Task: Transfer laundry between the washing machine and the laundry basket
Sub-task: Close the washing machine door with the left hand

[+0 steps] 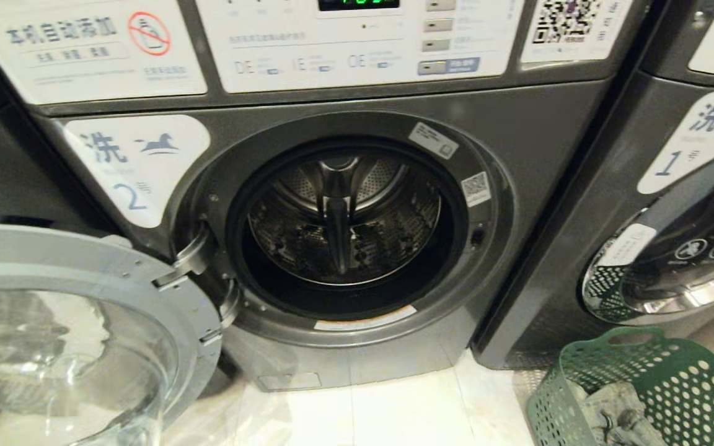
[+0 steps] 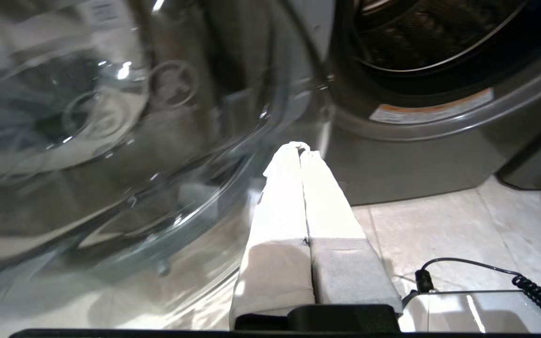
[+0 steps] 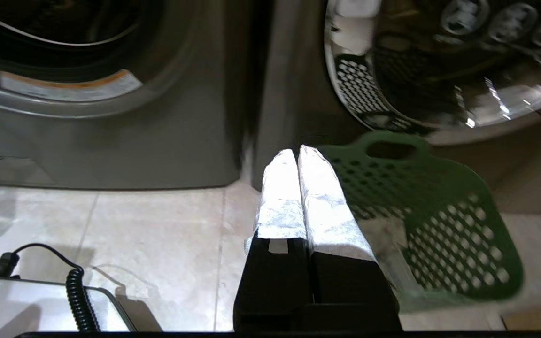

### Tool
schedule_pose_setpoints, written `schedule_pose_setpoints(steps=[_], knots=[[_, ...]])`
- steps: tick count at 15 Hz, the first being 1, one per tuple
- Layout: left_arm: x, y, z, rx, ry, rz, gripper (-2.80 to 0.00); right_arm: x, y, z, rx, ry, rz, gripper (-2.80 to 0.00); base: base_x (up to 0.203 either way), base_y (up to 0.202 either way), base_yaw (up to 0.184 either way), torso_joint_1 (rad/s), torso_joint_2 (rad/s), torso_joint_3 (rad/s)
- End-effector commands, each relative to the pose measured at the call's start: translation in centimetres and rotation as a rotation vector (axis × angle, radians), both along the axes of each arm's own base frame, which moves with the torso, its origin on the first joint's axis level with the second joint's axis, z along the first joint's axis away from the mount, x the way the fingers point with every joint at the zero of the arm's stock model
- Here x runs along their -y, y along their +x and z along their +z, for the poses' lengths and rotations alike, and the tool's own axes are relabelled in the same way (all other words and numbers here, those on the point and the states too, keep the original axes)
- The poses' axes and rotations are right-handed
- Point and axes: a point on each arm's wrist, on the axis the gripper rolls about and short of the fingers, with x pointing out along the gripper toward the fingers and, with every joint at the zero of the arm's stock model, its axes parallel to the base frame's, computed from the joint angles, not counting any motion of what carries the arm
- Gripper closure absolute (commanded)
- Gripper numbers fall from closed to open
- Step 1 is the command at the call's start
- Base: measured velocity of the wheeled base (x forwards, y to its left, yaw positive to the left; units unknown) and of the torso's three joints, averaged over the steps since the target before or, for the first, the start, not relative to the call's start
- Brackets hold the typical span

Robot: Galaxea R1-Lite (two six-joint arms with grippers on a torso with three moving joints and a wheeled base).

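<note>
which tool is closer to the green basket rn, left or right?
Right. The right tool hangs shut beside the green basket, just short of its rim. The left tool sits shut by the open door of machine 2, farther off.

This is a shared laundry room, the self-service kind. Dark grey front-loaders stand side by side, each with a big white number label: the washing machine [image 1: 357, 204] marked 2, its neighbour [image 1: 673, 204] marked 1. White instruction panels [image 1: 90, 46] with printed text, a no-detergent symbol and a QR code [image 1: 566, 20] run across the top. Pale floor tiles [image 1: 394, 409], a green laundry basket [image 1: 673, 384].
</note>
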Motion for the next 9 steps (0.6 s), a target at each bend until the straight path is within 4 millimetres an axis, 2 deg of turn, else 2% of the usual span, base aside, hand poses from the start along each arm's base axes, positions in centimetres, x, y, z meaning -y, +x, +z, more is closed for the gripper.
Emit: schedule_pose_setpoints(steps=[1, 4, 9], knots=[[0.0, 0.0, 0.0, 0.0, 0.0, 0.0, 0.0, 0.0, 0.02, -0.03, -0.003, -0.001, 0.0, 0.0, 0.0, -0.007, 0.177, 0.002, 0.01, 0.002], [0.01, 0.0, 0.0, 0.0, 0.004, -0.003, 0.0, 0.0, 0.02, -0.03, -0.003, 0.001, 0.0, 0.0, 0.0, -0.005, 0.106, 0.001, 0.0, 0.002], [0.0, 0.0, 0.0, 0.0, 0.0, 0.0, 0.0, 0.0, 0.02, -0.05, -0.004, 0.01, -0.002, 0.0, 0.0, 0.0, 0.0, 0.002, 0.0, 0.03]])
